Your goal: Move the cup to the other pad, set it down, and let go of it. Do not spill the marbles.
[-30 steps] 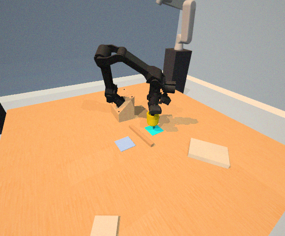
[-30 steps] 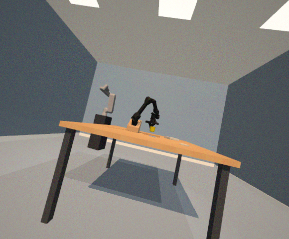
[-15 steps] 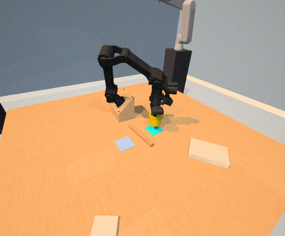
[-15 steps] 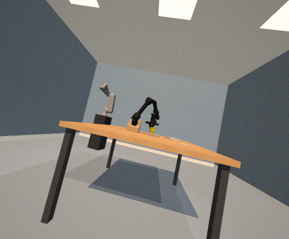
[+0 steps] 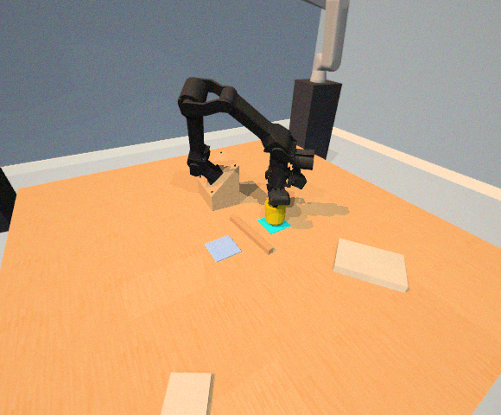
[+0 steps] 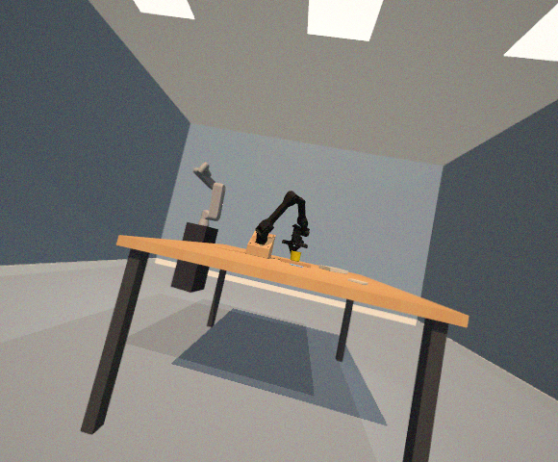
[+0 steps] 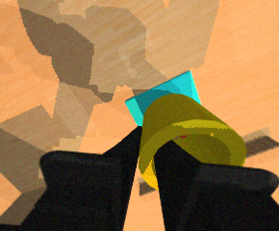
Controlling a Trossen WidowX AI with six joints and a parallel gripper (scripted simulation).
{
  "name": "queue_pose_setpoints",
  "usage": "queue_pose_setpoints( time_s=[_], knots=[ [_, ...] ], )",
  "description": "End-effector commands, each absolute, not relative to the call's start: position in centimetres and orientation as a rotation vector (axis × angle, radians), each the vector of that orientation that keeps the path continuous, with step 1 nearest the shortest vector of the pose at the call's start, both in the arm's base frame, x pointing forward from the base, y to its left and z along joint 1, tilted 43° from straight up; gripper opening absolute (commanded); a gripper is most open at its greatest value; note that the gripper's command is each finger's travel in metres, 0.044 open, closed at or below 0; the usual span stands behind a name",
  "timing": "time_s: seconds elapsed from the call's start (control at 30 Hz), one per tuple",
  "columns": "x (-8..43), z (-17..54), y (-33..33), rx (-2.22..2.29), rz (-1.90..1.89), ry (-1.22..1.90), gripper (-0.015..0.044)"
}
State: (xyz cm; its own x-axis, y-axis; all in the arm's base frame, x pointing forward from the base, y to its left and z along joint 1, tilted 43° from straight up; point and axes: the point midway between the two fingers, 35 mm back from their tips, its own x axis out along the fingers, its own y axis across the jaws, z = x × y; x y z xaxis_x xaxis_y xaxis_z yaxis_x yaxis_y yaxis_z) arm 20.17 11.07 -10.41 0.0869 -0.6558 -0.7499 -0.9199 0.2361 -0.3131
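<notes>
The yellow cup (image 5: 275, 214) (image 6: 295, 256) (image 7: 170, 113) is upright over the cyan pad (image 5: 272, 229) (image 7: 188, 87), at or just above its surface; I cannot tell if it touches. My gripper (image 5: 278, 204) (image 7: 146, 131) is shut on the cup's wall, with one finger inside the cup and one outside. A small red bit (image 7: 183, 137) shows inside the cup in the wrist view; the other marbles are mostly hidden by the finger and the wall. The light blue pad (image 5: 222, 248) lies bare on the other side of the wooden bar.
The low wooden bar (image 5: 250, 234) lies between the two pads. A pale flat block (image 5: 370, 263) lies to the right in the top view, and another pale block (image 5: 189, 395) at the near edge. The arm's base block (image 5: 224, 192) (image 6: 259, 247) stands behind the bar.
</notes>
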Motion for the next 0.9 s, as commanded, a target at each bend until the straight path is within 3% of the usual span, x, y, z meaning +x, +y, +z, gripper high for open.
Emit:
queue_pose_setpoints(
  time_s=[0.0,0.5,0.7,0.87],
  knots=[
    [19.99,-10.89,10.43,-1.506,0.384,1.648,0.0],
    [20.15,-10.79,10.68,-1.494,0.382,1.645,0.0],
    [20.15,-10.79,10.68,-1.494,0.382,1.645,0.0147],
    [20.15,-10.73,10.74,-1.494,0.382,1.645,0.0147]
  ],
)
